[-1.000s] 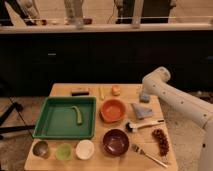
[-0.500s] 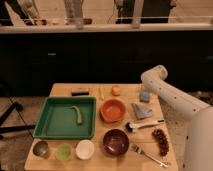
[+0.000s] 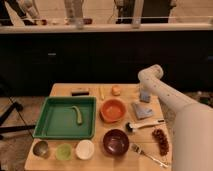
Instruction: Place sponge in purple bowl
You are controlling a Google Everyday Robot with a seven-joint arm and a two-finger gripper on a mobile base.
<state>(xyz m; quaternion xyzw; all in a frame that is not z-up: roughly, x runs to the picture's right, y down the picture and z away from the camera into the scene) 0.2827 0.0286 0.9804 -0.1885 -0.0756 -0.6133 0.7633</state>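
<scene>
The sponge [image 3: 145, 97] is a small blue-grey block at the back right of the wooden table, just behind the flat grey-blue cloth [image 3: 142, 110]. My gripper [image 3: 145, 92] hangs from the white arm straight over the sponge, at or touching its top. The purple bowl [image 3: 116, 141] stands empty at the front middle of the table, well in front of the gripper and to its left. The orange bowl [image 3: 113, 110] lies between them.
A green tray [image 3: 50, 120] with a green vegetable [image 3: 77, 115] is at the left. A metal cup [image 3: 41, 149], green cup [image 3: 63, 151] and white cup [image 3: 85, 149] line the front. A brush [image 3: 143, 125], fork [image 3: 147, 154], orange fruit [image 3: 116, 90] and dark bar [image 3: 80, 92] lie around.
The white arm's elbow has shifted slightly and its forearm fills more of the right edge. The gripper stays over the sponge. Nothing on the table has moved.
</scene>
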